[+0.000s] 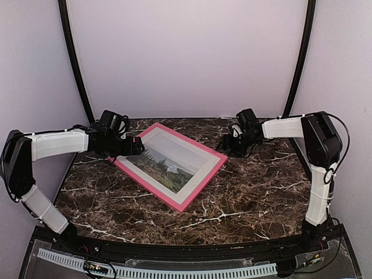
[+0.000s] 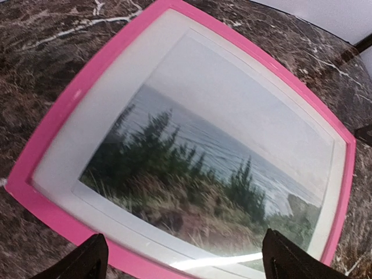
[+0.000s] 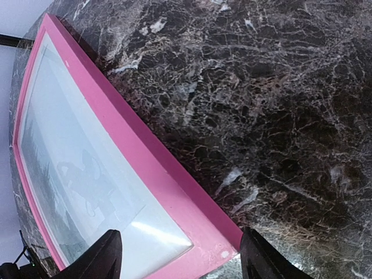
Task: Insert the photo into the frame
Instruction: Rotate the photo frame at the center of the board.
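Note:
The pink frame [image 1: 145, 186] lies flat and face up on the marble table, turned at an angle. The photo [image 1: 168, 160] of trees, water and pale sky sits inside it behind a white mat [image 2: 87, 151]. My left gripper [image 1: 136, 145] hovers at the frame's left corner, open and holding nothing. In the left wrist view its fingers [image 2: 87, 261] stand wide on either side of the frame's [image 2: 58, 116] near edge, above the photo [image 2: 209, 157]. My right gripper [image 1: 229, 142] is open by the frame's right corner. In the right wrist view, the right gripper [image 3: 180, 256] straddles that corner of the frame [image 3: 145, 157].
The dark marble table [image 1: 250, 197] stretches around the frame. Two black curved poles [image 1: 75, 64] rise at the back corners against pale walls. A white slotted cable rail [image 1: 174, 272] runs along the near edge between the arm bases.

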Controlling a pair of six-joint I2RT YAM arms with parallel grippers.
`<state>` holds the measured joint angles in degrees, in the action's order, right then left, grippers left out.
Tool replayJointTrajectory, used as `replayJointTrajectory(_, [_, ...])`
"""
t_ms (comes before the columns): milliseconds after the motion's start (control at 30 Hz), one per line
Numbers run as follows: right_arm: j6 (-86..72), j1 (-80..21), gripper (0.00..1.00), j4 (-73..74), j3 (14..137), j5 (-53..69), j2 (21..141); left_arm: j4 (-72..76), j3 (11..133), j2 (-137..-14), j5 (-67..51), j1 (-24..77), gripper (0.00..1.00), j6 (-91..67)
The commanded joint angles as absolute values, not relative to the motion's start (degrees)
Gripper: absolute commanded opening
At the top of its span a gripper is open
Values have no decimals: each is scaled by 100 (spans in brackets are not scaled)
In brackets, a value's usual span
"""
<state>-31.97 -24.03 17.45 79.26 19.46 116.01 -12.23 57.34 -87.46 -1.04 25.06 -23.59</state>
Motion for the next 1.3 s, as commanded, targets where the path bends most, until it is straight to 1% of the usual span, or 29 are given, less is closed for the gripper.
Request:
replayJointTrajectory(0, [-3191, -2426, 71, 1573, 7622, 1809, 11183, -1211, 6395, -9453, 509, 2123, 97, -1955])
replayJointTrajectory(200, [-3456, -2592, 71, 1270, 6759, 1884, 10579, -1131, 7364, -10639, 382, 1542, 99, -1669])
replayJointTrajectory(333, [-3575, -2969, 71, 1209, 6529, 1801, 10390, -1347, 8037, -11456, 222, 1188, 99, -1580])
replayJointTrajectory(400, [-3653, -3134, 71, 1153, 6444, 1773, 10336, -1304, 8170, -11693, 69, 1055, 99, -1569])
replayJointTrajectory(500, [-3746, -3332, 71, 1092, 6366, 1758, 10347, -1231, 8189, -11866, -312, 905, 99, -1648])
replayJointTrajectory(600, [-3844, -3484, 71, 1028, 6316, 1764, 10435, -1233, 8148, -11882, -424, 876, 99, -1675])
replayJointTrajectory(733, [-4040, -3549, 71, 816, 6135, 1832, 10431, -1333, 7997, -11821, -928, 875, 96, -1835])
replayJointTrajectory(800, [-4124, -3546, 71, 746, 6038, 1803, 10368, -1197, 7725, -11700, -1234, 871, 94, -2007])
replayJointTrajectory(933, [-4136, -3538, 71, 878, 5922, 1588, 10192, -650, 6586, -11232, -1942, 894, 88, -2404])
replayJointTrajectory(1067, [-4024, -3481, 72, 1131, 5869, 1265, 10025, -175, 5468, -10370, -2127, 1156, 84, -2635])
replayJointTrajectory(1267, [-3898, -3270, 72, 1271, 5661, 929, 9885, 449, 3895, -9221, -2040, 2261, 83, -3349])
